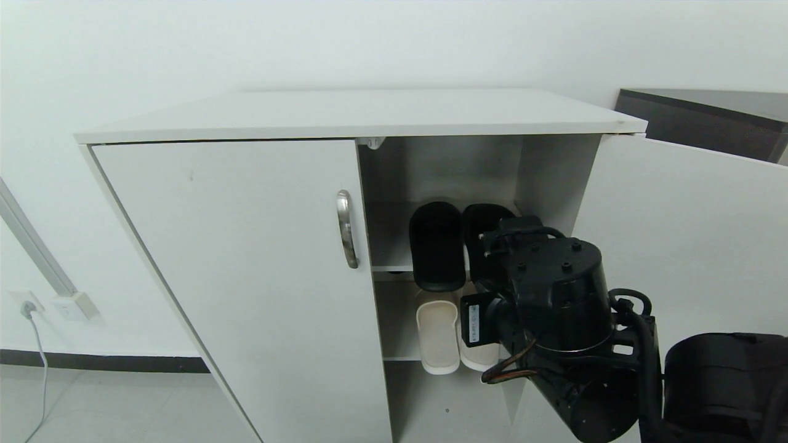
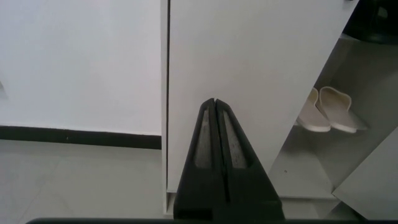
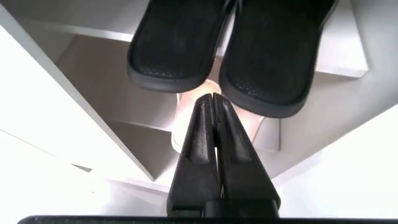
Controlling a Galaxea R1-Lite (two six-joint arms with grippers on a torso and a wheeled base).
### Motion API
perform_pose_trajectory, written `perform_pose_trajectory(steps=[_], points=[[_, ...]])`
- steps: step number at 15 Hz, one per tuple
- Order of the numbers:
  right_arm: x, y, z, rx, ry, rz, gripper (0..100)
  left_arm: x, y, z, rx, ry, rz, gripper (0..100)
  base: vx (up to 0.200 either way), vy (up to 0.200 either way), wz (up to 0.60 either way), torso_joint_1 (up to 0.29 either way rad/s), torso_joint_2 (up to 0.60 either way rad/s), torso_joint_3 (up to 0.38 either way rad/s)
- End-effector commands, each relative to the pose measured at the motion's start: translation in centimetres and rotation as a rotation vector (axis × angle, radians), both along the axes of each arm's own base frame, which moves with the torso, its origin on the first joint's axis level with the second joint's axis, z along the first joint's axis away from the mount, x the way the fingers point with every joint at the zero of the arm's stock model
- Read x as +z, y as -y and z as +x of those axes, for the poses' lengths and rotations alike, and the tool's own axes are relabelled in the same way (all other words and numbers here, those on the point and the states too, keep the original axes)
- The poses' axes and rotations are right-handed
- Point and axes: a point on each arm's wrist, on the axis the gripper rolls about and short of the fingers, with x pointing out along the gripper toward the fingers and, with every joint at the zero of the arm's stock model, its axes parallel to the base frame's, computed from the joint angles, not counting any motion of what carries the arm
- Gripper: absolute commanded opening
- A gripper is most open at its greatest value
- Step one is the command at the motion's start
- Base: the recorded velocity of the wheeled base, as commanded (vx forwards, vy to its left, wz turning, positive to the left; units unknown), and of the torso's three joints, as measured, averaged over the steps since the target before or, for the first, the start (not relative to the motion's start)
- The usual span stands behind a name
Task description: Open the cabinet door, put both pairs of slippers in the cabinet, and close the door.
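Note:
The white cabinet [image 1: 363,114] has its right door [image 1: 689,234] swung open and its left door [image 1: 234,258] shut, with a metal handle [image 1: 346,229]. A black pair of slippers [image 1: 437,246] lies on the upper shelf, heels overhanging its front edge. A cream pair [image 1: 438,335] lies on the shelf below. My right gripper [image 3: 214,99] is shut and empty, just in front of the black slippers [image 3: 217,43], with the cream slippers [image 3: 186,118] below it. My left gripper [image 2: 214,102] is shut and empty, low in front of the closed left door, with the cream pair [image 2: 329,111] off to the side.
My right arm [image 1: 554,307] fills much of the open doorway. A dark desk [image 1: 708,123] stands behind the open door. A wall socket and cable [image 1: 28,307] sit low on the wall at the left, above grey floor.

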Motion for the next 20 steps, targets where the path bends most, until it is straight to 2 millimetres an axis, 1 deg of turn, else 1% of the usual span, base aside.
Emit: perform_pose_trajectory(steps=[1, 6, 11, 20], points=[[-0.61, -0.10, 0.01, 0.002, -0.008, -0.013, 0, 0.00, 0.00, 0.01, 0.001, -0.001, 0.000, 0, 0.000, 0.000, 0.00, 0.000, 0.00, 0.000], [-0.83, 0.01, -0.05, 0.004, 0.000, -0.013, 0, 0.00, 0.00, 0.01, -0.001, -0.001, 0.000, 0, 0.000, 0.000, 0.00, 0.000, 0.00, 0.000], [-1.23, 0.32, -0.03, 0.014, 0.034, -0.043, 0, 0.00, 0.00, 0.01, 0.001, -0.001, 0.000, 0, -0.200, 0.000, 0.00, 0.004, 0.00, 0.006], [-1.54, 0.40, -0.07, 0.032, 0.025, -0.045, 0, 0.00, 0.00, 0.01, 0.001, -0.001, -0.002, 0, -0.200, 0.000, 0.00, 0.001, 0.00, 0.003]])
